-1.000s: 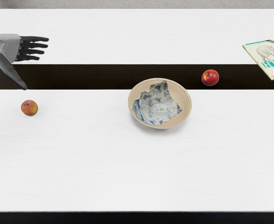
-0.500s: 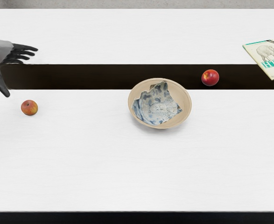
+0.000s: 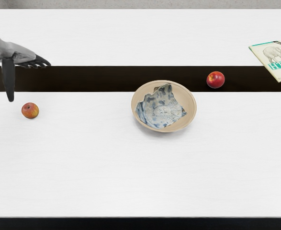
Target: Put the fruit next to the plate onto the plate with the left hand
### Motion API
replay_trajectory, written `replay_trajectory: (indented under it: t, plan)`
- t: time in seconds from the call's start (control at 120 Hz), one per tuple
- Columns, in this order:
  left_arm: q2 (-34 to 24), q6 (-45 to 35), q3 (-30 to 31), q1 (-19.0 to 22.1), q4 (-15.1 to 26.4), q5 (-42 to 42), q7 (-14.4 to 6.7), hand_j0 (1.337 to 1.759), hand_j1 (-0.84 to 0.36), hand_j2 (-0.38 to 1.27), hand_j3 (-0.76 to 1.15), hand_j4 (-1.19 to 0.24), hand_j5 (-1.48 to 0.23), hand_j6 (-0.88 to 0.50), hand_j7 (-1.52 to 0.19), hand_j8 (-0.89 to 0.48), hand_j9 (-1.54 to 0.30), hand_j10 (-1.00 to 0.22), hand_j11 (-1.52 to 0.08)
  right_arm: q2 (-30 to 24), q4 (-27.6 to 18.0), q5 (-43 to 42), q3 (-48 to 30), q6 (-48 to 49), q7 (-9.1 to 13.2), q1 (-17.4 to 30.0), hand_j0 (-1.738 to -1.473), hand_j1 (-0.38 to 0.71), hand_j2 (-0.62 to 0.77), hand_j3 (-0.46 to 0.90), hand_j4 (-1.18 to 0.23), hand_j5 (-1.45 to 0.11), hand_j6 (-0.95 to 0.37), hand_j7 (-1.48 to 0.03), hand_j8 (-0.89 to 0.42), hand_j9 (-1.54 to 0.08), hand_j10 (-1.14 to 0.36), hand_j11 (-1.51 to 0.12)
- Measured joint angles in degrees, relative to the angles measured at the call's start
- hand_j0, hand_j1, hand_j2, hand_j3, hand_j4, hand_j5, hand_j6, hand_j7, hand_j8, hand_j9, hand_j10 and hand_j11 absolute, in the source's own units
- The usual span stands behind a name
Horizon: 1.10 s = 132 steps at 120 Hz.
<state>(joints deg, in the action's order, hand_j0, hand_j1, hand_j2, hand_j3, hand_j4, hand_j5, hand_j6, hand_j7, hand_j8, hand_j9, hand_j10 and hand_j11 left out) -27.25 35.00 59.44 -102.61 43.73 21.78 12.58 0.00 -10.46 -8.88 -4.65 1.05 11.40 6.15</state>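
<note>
A tan plate (image 3: 191, 107) with a blue and white pattern inside is seen on the white table (image 3: 130, 167), at the near edge of a dark band (image 3: 97, 79) that crosses the tabletop. A red apple (image 3: 215, 79) is found near the plate, just beyond its upper right rim and apart from it, on the dark band. A second, orange-red apple (image 3: 30, 110) is set well to the left of the plate. The left hand (image 3: 13, 54) is held far to the left of the plate, beyond that second apple and clear of it; its fingers (image 3: 38, 62) are stretched out toward the plate, the thumb (image 3: 8, 84) is pointed down, and nothing is gripped. A book (image 3: 273, 60) is laid far to the plate's upper right.
</note>
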Motion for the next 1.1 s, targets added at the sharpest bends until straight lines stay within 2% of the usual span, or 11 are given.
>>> replay_trajectory:
  t: [0.033, 0.067, 0.117, 0.242, 0.283, 0.433, 0.517, 0.633, 0.8, 0.858, 1.1]
  plan:
    - [0.1, 0.0, 0.1, 2.1, -0.1, -1.0, -0.5, 1.658, 0.35, 0.0, 0.0, 0.0, 0.0, 0.0, 0.0, 0.0, 0.0, 0.0, 0.0, 0.0, 0.0, 0.0, 0.0, 0.0, 0.0, 0.0, -1.658, -0.32, 0.0, 0.0, -0.02, -0.03, -0.02, -0.03, -0.02, -0.03, -0.02, -0.03]
    - [0.1, 0.0, 0.2, 4.2, -0.2, -2.9, -2.6, 1.658, 0.35, 0.0, 0.0, 0.0, 0.0, 0.0, 0.0, 0.0, 0.0, 0.0, 0.0, 0.0, 0.0, 0.0, 0.0, 0.0, 0.0, 0.0, -1.658, -0.32, 0.0, 0.0, -0.02, -0.03, -0.02, -0.03, -0.02, -0.03, -0.02, -0.03]
    - [0.7, 0.0, 0.3, 6.5, -0.3, -7.1, -8.3, 1.658, 0.35, 0.0, 0.0, 0.0, 0.0, 0.0, 0.0, 0.0, 0.0, 0.0, 0.0, 0.0, 0.0, 0.0, 0.0, 0.0, 0.0, 0.0, -1.658, -0.32, 0.0, 0.0, -0.02, -0.03, -0.02, -0.03, -0.02, -0.03, -0.02, -0.03]
    - [0.8, -0.3, 0.3, 6.8, -0.4, -20.1, -23.2, 1.658, 0.35, 0.0, 0.0, 0.0, 0.0, 0.0, 0.0, 0.0, 0.0, 0.0, 0.0, 0.0, 0.0, 0.0, 0.0, 0.0, 0.0, 0.0, -1.658, -0.32, 0.0, 0.0, -0.02, -0.03, -0.02, -0.03, -0.02, -0.03, -0.02, -0.03]
    - [0.8, -1.3, 0.2, 6.8, -0.3, -24.4, -27.2, 1.658, 0.35, 0.0, 0.0, 0.0, 0.0, 0.0, 0.0, 0.0, 0.0, 0.0, 0.0, 0.0, 0.0, 0.0, 0.0, 0.0, 0.0, 0.0, -1.658, -0.32, 0.0, 0.0, -0.02, -0.03, -0.02, -0.03, -0.02, -0.03, -0.02, -0.03]
    - [3.0, -6.6, -3.6, 7.2, -0.3, -32.4, -35.5, 1.658, 0.35, 0.0, 0.0, 0.0, 0.0, 0.0, 0.0, 0.0, 0.0, 0.0, 0.0, 0.0, 0.0, 0.0, 0.0, 0.0, 0.0, 0.0, -1.658, -0.32, 0.0, 0.0, -0.02, -0.03, -0.02, -0.03, -0.02, -0.03, -0.02, -0.03]
    - [3.1, -12.9, -4.9, 8.3, -0.2, -33.9, -37.6, 1.658, 0.35, 0.0, 0.0, 0.0, 0.0, 0.0, 0.0, 0.0, 0.0, 0.0, 0.0, 0.0, 0.0, 0.0, 0.0, 0.0, 0.0, 0.0, -1.658, -0.32, 0.0, 0.0, -0.02, -0.03, -0.02, -0.03, -0.02, -0.03, -0.02, -0.03]
    - [3.8, -18.6, -5.6, 9.1, -0.2, -34.6, -38.7, 1.658, 0.35, 0.0, 0.0, 0.0, 0.0, 0.0, 0.0, 0.0, 0.0, 0.0, 0.0, 0.0, 0.0, 0.0, 0.0, 0.0, 0.0, 0.0, -1.658, -0.32, 0.0, 0.0, -0.02, -0.03, -0.02, -0.03, -0.02, -0.03, -0.02, -0.03]
    - [5.1, -21.1, -6.0, 9.5, -0.1, -33.2, -38.8, 1.658, 0.28, 0.01, 0.0, -0.06, -0.07, -0.06, -0.07, -0.06, -0.07, -0.06, -0.07, 0.0, 0.0, 0.0, 0.0, 0.0, 0.0, 0.0, -1.658, -0.32, 0.0, 0.0, -0.02, -0.03, -0.02, -0.03, -0.02, -0.03, -0.02, -0.03]
    - [7.0, -21.4, -6.3, 12.5, -0.1, -32.9, -38.9, 1.658, 0.25, 0.02, 0.0, -0.08, -0.11, -0.08, -0.11, -0.08, -0.11, -0.08, -0.11, 0.0, 0.0, 0.0, 0.0, 0.0, 0.0, 0.0, -1.658, -0.32, 0.0, 0.0, -0.02, -0.03, -0.02, -0.03, -0.02, -0.03, -0.02, -0.03]
    - [7.5, -28.9, -4.5, 12.7, -0.1, -32.2, -38.9, 1.658, 0.18, 0.03, 0.0, -0.14, -0.18, -0.14, -0.18, -0.14, -0.18, -0.14, -0.18, 0.0, 0.0, 0.0, 0.0, 0.0, 0.0, 0.0, -1.658, -0.32, 0.0, 0.0, -0.02, -0.03, -0.02, -0.03, -0.02, -0.03, -0.02, -0.03]
